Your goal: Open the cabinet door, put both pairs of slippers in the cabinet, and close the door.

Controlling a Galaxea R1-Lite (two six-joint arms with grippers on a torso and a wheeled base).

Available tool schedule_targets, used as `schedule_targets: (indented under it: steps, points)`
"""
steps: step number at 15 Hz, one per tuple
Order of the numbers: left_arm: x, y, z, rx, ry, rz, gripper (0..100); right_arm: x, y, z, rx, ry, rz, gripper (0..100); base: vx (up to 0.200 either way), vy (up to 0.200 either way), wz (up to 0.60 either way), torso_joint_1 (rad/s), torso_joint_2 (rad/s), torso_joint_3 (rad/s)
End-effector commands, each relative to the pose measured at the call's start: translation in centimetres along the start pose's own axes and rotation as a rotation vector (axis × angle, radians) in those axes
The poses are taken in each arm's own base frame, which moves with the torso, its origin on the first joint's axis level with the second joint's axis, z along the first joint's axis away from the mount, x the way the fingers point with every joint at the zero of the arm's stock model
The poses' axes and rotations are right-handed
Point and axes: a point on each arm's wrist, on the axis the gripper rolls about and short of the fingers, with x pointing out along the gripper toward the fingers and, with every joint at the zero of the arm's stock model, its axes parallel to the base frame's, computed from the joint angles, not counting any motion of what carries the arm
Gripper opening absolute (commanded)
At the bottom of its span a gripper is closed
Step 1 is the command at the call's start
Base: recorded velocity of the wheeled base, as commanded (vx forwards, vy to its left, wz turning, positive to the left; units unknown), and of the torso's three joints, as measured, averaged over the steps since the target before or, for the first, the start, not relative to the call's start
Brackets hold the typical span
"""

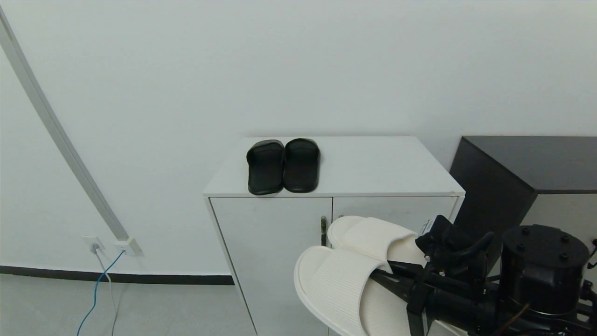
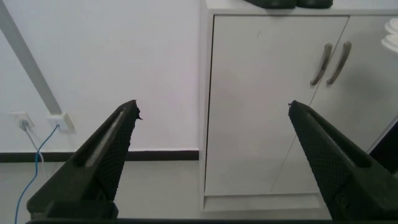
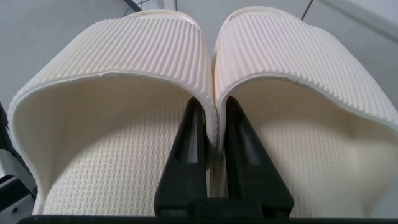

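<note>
white pair (image 1: 354, 270): both held as one by the r claw (image 3: 216, 118), one finger inside each slipper, pinching the two inner walls together. prob. so one grip carries the whole pair. toes point away from the wrist. the pair hangs in front of the cabinet's right door, below the top.
r claw: clenched on the white pair, fingers close together w/ only the slipper walls between.
l claw (image 2: 214, 107): released, fingers spread wide, nothing between. faces the cabinet front, handles (image 2: 329, 62) ahead & off to one side. likely the free one for the door.
cabinet (image 1: 270, 242): both doors shut, handles side by side at the centre seam, so nothing can go in yet.
black pair (image 1: 283, 165): on the cabinet top, left half, near the front edge, side by side & touching. well apart from both claws.
step (judged): door-opening comes first, no pair stowed so far.
risk: white pair sits close to the right door & could block its swing. a pinch on soft walls may slip.
rest: dark unit (image 1: 494, 186) just right of the cabinet. socket (image 1: 93, 242) & blue cable (image 1: 98, 289) low on the wall, left.
</note>
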Motion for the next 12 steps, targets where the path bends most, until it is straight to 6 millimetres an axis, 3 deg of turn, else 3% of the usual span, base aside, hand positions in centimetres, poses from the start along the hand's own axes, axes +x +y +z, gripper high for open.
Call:
schedule_targets:
  steps: [1, 12]
  points:
    - [0.01, 0.00, 0.00, 0.000, 0.002, 0.001, 100, 0.02, 0.05, -0.09, 0.000, 0.004, 0.002, 0, 0.000, 0.000, 0.00, -0.222, 0.54, 0.320]
    - [0.01, 0.00, 0.00, 0.000, 0.002, 0.001, 100, -0.05, 0.11, -0.29, -0.003, 0.011, 0.004, 0, 0.000, 0.000, 0.00, -0.183, 0.51, 0.323]
